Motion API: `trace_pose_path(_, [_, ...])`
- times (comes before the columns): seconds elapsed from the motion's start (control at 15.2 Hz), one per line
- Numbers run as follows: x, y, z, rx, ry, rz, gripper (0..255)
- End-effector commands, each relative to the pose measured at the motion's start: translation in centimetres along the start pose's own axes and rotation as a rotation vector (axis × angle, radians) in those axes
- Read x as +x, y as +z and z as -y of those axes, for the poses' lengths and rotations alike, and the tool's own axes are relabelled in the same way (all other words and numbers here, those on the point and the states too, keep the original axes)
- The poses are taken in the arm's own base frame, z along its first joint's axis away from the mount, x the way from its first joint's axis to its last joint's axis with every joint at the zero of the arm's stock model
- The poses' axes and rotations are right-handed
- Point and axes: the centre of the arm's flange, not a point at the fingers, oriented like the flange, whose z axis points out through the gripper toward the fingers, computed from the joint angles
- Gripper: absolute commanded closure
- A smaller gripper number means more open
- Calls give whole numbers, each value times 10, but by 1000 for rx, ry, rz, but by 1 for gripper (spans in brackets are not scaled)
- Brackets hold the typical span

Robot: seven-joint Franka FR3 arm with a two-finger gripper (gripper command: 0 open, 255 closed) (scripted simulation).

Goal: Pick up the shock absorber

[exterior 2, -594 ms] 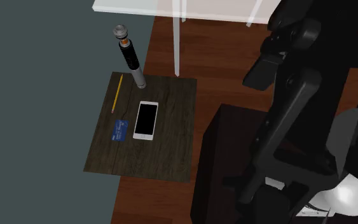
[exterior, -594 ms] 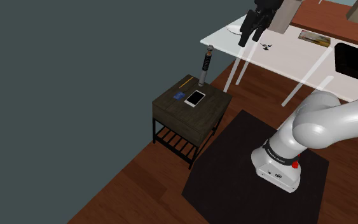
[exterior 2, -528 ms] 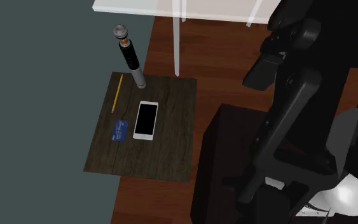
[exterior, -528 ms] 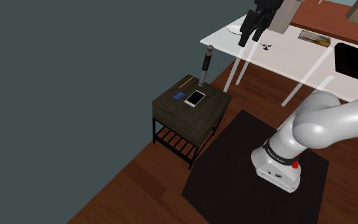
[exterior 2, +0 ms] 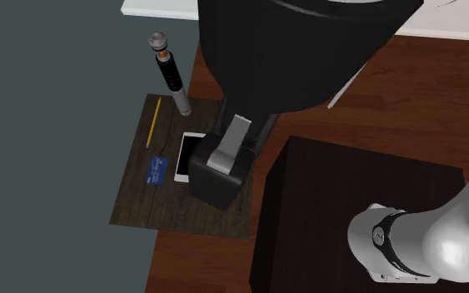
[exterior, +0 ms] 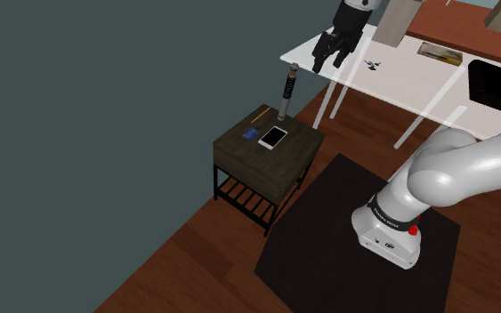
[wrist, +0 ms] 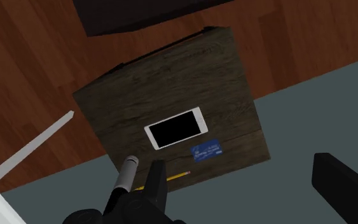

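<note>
The blue card (wrist: 207,150) carries a few pale lines of print, too small to read; the white smartphone (wrist: 176,127) beside it shows a plain black screen. The white arm rises from its stand (exterior: 389,233) in the shoulder view's lower right and bends out past the right edge. Its black gripper (exterior: 328,59) hangs high over the dark wooden side table, pointing downward. Its 2 fingers (wrist: 157,181) stand well apart. The shock absorber (exterior: 286,93) stands upright on the far corner of the dark wooden side table (exterior: 270,164), next to the grey wall and just beside the end of the yellow pencil (exterior 2: 152,121). It has a grey lower tube, a black body, an orange ring and a round grey top, and it is well apart from the gripper.
</note>
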Motion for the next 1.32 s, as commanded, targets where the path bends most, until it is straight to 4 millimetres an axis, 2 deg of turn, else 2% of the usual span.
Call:
trace_pose_path(0.0, [12, 20, -12, -2, 30, -25, 0])
trace_pose_path(0.59, [73, 97, -59, -11, 166, -124, 0])
trace_pose_path(1.25, [142, 175, -122, -22, 316, -233, 0])
